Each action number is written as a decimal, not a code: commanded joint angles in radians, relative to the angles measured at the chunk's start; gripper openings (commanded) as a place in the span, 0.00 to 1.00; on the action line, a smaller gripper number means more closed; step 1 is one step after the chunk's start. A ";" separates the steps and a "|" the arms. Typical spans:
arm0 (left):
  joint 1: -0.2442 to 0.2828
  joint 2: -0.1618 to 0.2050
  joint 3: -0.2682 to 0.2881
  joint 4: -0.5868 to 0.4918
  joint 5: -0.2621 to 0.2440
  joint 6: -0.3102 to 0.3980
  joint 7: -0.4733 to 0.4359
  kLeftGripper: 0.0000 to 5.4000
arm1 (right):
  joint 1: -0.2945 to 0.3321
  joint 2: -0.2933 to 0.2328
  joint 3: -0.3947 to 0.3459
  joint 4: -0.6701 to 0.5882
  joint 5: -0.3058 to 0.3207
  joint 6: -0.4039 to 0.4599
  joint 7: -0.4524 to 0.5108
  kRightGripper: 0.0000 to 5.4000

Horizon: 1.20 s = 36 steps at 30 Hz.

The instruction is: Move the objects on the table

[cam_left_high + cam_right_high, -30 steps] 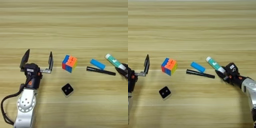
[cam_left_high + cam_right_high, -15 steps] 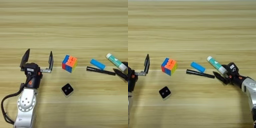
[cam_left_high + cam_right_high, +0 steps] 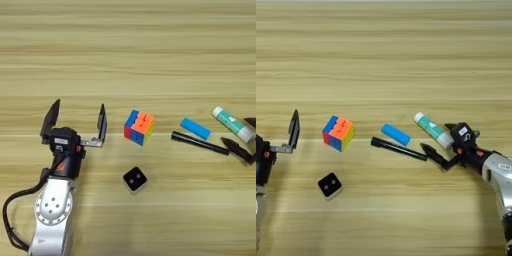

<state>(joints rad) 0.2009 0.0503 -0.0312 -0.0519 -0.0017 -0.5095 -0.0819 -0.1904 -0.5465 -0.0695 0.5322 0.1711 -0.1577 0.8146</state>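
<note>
Lying in a loose row on the table (image 3: 125, 60) are a puzzle cube (image 3: 139, 127), blue bar (image 3: 395, 134), pen (image 3: 398, 149) and glue stick (image 3: 431, 129), with a black cube (image 3: 135, 179) nearer the robot. The right gripper (image 3: 440, 145) spreads its fingers wide beside the glue stick's end and the pen tip, gripping nothing. The left gripper (image 3: 76, 120) hovers open and empty left of the puzzle cube.

Even, bright light over a warm-toned bench (image 3: 150, 50), with no harsh glare.

We see soft, short shadows only: a faint one hugs the near side of the cube (image 3: 139, 127) and the small black cube (image 3: 135, 179), and a thin one runs under the pen (image 3: 398, 148), so the light seems to come from overhead. The left arm (image 3: 55, 210) shows a dull sheen on its metal shell. The bench grain reads softly smeared everywhere, and the far planks look paler. Small parts, like the right gripper (image 3: 443, 145) and the tube (image 3: 432, 129) label, are too blurred for fine detail.
</note>
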 commanded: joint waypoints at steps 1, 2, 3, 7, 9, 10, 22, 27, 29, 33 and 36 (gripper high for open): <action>0.001 -0.004 -0.007 0.011 0.011 -0.001 0.002 1.00 | -0.014 0.001 -0.010 -0.059 0.016 0.016 0.001 0.99; 0.001 -0.004 -0.007 0.012 0.011 -0.001 0.002 1.00 | -0.011 0.002 -0.012 -0.077 0.022 0.021 0.001 0.99; 0.000 -0.004 -0.008 0.012 0.011 -0.001 0.002 1.00 | -0.008 0.004 -0.013 -0.099 0.029 0.029 0.001 0.99; 0.000 -0.005 -0.010 0.012 0.011 -0.002 0.004 1.00 | 0.009 0.008 -0.013 -0.191 0.053 0.053 0.005 0.99; 0.000 -0.005 -0.010 0.013 0.011 -0.002 0.004 1.00 | 0.022 0.011 -0.012 -0.245 0.070 0.064 0.011 0.99; 0.000 -0.005 -0.010 0.013 0.011 -0.002 0.004 1.00 | 0.029 0.012 -0.012 -0.273 0.080 0.069 0.014 0.99; -0.008 -0.006 -0.015 0.016 0.012 -0.001 0.006 1.00 | 0.151 -0.023 0.023 -0.501 0.171 0.126 0.154 0.99; -0.009 -0.004 -0.015 0.015 0.013 -0.001 0.006 1.00 | 0.168 -0.040 0.037 -0.491 0.161 0.151 0.182 0.99; -0.011 -0.003 -0.015 0.016 0.011 -0.001 0.005 1.00 | 0.170 -0.044 0.040 -0.480 0.153 0.155 0.186 0.99; -0.014 -0.002 -0.013 0.016 0.010 0.000 0.004 1.00 | 0.171 -0.051 0.048 -0.456 0.142 0.155 0.195 0.99; -0.016 -0.001 -0.014 0.016 0.011 0.002 0.004 1.00 | 0.171 -0.053 0.050 -0.440 0.135 0.148 0.203 0.99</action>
<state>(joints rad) 0.1968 0.0501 -0.0438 -0.0396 -0.0010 -0.5145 -0.0786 -0.0210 -0.5810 -0.0272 0.0813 0.3203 -0.0098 1.0107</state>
